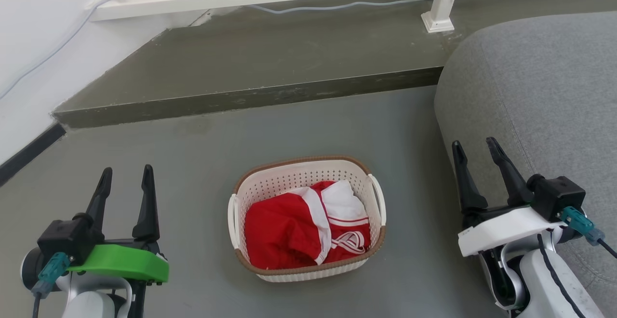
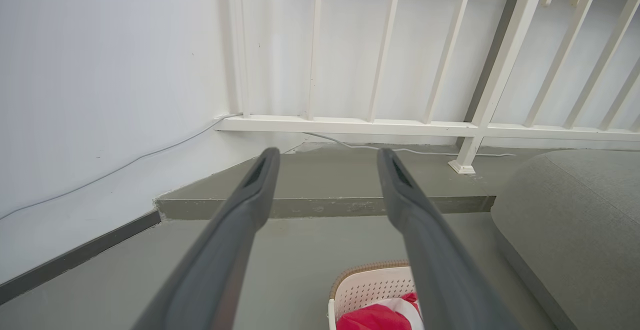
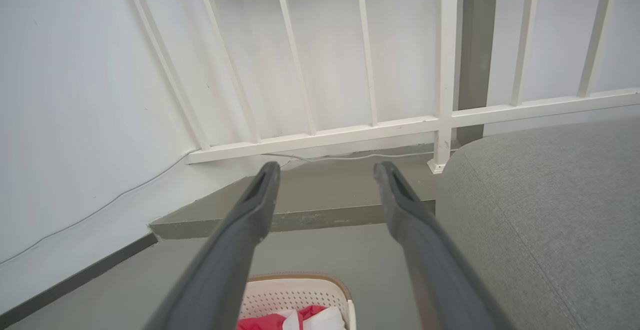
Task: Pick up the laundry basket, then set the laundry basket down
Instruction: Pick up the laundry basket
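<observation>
Head view: the cream perforated basket, brown-rimmed with white side handles and holding red-and-white cloth, stands on the grey floor between the left end effector and right end effector, both spread wide, empty, apart from it.

Your left gripper and right gripper carry matt, dark fingers. Between the two pairs, the laundry basket is cream perforated plastic with a brown woven-look rim; the garment in it is soft red-and-white cloth. Right of the right fingers, the cushion is grey woven fabric. Beyond the fingertips, the floor looks smooth and matt.
</observation>
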You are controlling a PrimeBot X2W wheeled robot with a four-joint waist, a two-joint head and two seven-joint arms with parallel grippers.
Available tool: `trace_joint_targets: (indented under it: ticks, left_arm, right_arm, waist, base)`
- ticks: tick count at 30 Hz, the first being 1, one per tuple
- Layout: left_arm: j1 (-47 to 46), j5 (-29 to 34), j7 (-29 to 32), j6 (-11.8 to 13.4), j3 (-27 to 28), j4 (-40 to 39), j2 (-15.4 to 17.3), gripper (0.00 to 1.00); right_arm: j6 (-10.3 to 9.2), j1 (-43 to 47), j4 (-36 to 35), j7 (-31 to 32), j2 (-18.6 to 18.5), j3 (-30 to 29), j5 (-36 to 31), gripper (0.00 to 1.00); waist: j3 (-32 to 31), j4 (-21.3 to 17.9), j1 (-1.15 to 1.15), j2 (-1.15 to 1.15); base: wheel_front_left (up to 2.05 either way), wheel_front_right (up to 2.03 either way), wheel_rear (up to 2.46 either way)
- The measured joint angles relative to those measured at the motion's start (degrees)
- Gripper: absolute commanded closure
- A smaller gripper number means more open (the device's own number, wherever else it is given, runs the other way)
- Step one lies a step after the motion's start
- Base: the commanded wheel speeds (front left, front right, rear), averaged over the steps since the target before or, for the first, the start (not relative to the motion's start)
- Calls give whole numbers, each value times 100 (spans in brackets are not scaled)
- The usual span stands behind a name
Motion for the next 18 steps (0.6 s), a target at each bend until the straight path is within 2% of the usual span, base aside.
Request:
trace_joint_targets:
  ticks: [18]
  left_arm:
    - [-173, -1, 0, -73, 138, -54, -5, 0]
  right_arm:
    - [48, -178, -56, 0, 111, -7, -160, 0]
  waist:
    - [526, -74, 0, 0]
  base:
    - [0, 0, 0]
